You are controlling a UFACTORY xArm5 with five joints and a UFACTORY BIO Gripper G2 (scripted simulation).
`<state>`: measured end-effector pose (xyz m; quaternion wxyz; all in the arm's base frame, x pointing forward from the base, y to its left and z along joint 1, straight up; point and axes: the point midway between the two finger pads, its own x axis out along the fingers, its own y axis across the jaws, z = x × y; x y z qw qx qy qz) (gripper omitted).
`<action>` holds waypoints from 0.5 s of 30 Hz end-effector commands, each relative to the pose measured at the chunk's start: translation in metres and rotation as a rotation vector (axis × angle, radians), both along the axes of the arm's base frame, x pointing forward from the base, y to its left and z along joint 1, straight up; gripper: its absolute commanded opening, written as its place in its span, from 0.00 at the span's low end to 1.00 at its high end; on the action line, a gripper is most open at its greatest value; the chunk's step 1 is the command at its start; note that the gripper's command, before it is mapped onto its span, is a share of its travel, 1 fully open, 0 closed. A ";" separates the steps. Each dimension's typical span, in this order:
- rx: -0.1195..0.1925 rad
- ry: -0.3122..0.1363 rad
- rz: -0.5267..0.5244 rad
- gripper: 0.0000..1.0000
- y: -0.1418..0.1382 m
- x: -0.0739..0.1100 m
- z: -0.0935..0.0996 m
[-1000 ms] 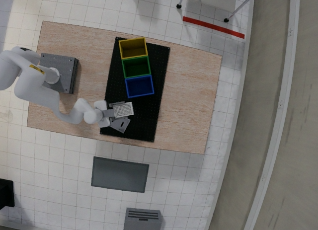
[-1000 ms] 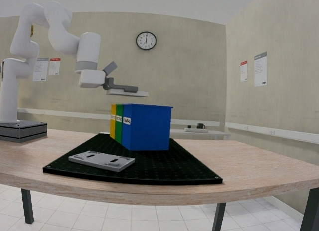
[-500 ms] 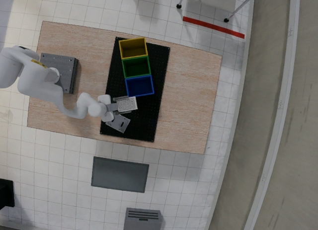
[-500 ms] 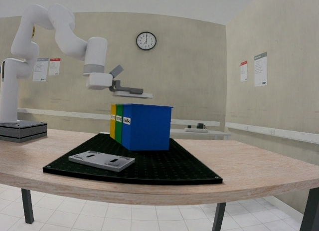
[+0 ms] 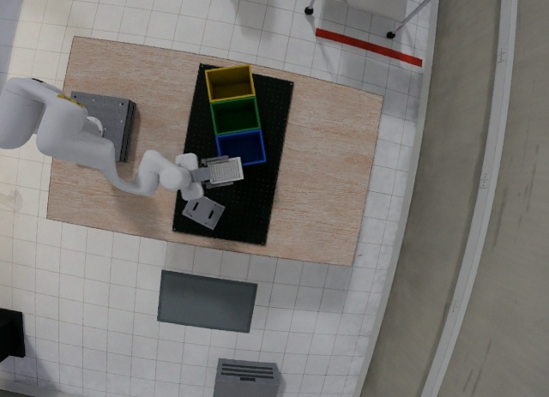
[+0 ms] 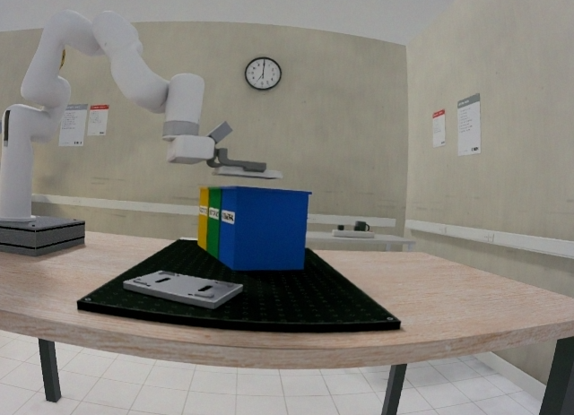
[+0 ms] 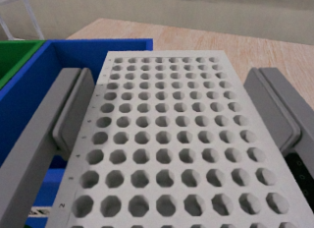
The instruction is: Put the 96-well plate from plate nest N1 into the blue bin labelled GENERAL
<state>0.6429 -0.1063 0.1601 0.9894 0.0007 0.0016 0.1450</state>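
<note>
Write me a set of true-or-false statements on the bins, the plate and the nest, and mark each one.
The 96-well plate is between the gripper's fingers. True.

The plate nest holds a plate. False: nothing sits on it.

The green bin stands between the yellow bin and the blue bin. True.

The yellow bin has tipped over. False: all three bins stand upright.

The 96-well plate lies inside the blue bin. False: it is held above rim height.
</note>
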 end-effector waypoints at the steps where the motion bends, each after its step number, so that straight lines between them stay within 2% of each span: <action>1: -0.007 -0.002 0.000 0.00 0.012 0.007 0.002; 15: -0.007 -0.002 0.000 0.00 0.047 0.026 0.000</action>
